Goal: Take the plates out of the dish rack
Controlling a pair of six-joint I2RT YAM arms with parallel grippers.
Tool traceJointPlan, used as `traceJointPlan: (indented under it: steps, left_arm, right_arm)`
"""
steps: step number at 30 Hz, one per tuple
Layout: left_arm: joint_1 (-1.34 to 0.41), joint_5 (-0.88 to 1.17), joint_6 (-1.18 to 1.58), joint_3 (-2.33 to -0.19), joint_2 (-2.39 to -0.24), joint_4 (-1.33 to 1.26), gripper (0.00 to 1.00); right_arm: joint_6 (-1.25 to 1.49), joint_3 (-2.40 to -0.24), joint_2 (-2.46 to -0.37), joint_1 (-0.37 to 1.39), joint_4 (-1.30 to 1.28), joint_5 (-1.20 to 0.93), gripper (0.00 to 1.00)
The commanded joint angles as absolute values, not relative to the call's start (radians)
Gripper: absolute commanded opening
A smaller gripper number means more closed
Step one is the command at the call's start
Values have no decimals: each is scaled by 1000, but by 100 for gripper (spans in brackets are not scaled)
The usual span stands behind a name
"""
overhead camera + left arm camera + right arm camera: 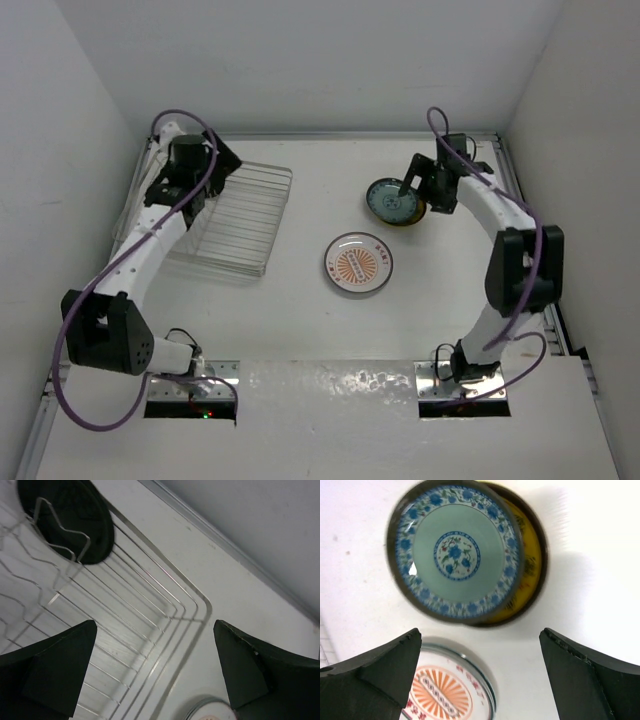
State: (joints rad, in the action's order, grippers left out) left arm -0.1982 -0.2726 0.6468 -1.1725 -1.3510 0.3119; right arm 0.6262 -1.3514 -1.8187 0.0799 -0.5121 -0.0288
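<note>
Dish rack (240, 215): thin silver wire bars; round black plate (75, 520) inside.

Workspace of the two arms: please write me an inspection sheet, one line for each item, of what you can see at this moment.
Surface: white table, no spill seen.
Job's things: dish rack at the left, with a black plate in it among the tines; orange-centred plate flat on the table; blue-patterned plate lying off centre on a yellow-brown plate.
Clutter: nothing seen.
Grippers: left claw open above the rack; right claw open by the stacked pair; both hold nothing.
Cables: purple cables loop along both arms; none lies on a plate.
Surroundings: white walls on three sides.
</note>
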Motion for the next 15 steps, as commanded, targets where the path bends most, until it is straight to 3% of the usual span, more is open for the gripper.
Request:
traceJointPlan:
  steps: [1,10,15]
  left_arm:
    - [-72,-273,750,-1232,-1382,246,100]
    - [104,-256,885,-1446,-1709,248,100]
    - [123,-238,890,-1557,-1854,223,96]
  right_arm:
    - [575,-1296,-1619,83,-503,69,99]
    - [586,-873,-1194,97,-338,-52,99]
    - [569,-789,-1144,103,-331,-144,99]
